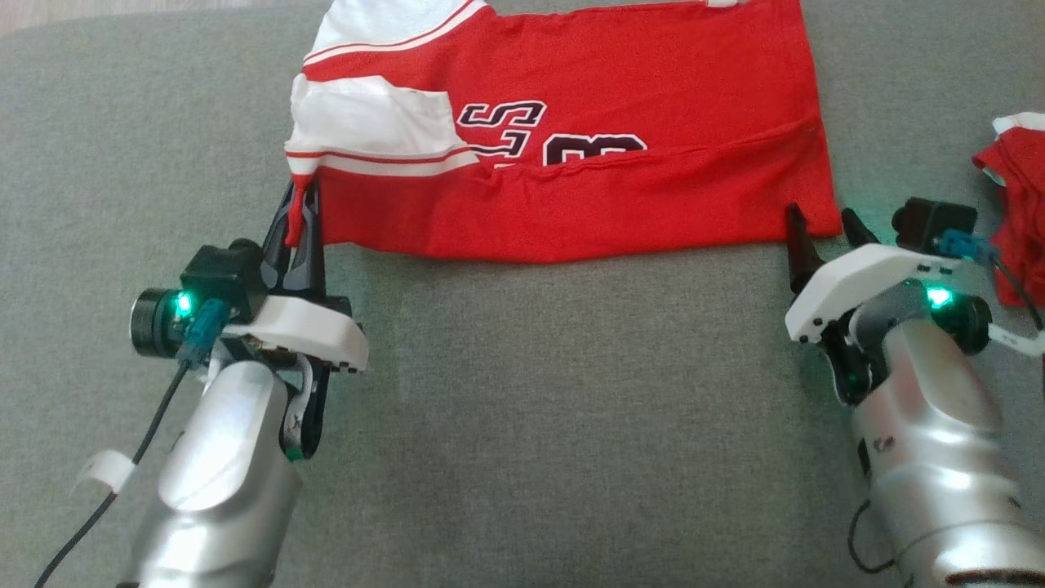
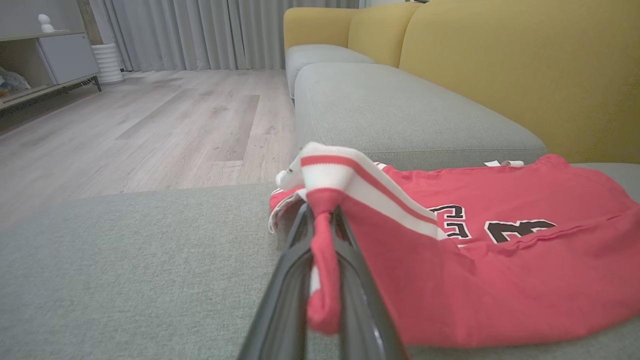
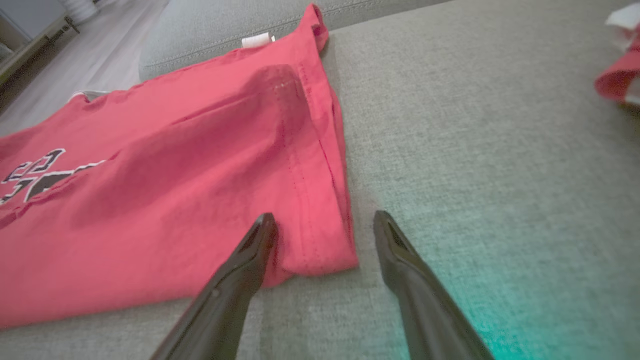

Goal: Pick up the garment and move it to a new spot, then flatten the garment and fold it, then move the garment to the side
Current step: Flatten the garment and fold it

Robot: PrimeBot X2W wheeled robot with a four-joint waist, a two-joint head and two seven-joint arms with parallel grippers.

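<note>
A red jersey (image 1: 604, 155) with white striped sleeves and dark lettering lies folded across the grey sofa seat, also seen as the red jersey (image 2: 500, 260) and the red jersey (image 3: 175, 200). My left gripper (image 1: 300, 214) is shut on the jersey's near left corner; a pinch of red and white cloth sticks out between the left gripper's (image 2: 322, 220) fingers. My right gripper (image 1: 820, 219) stands open at the jersey's near right corner. In the right wrist view the right gripper (image 3: 322, 222) straddles that corner, its fingers apart and the left one against the cloth.
A second red and white garment (image 1: 1012, 220) lies crumpled at the right edge of the grey sofa seat (image 1: 531, 408). The yellow backrest (image 2: 525, 65) rises beyond the jersey. Wooden floor (image 2: 150, 125) and a low cabinet (image 2: 45, 60) lie off the seat's left side.
</note>
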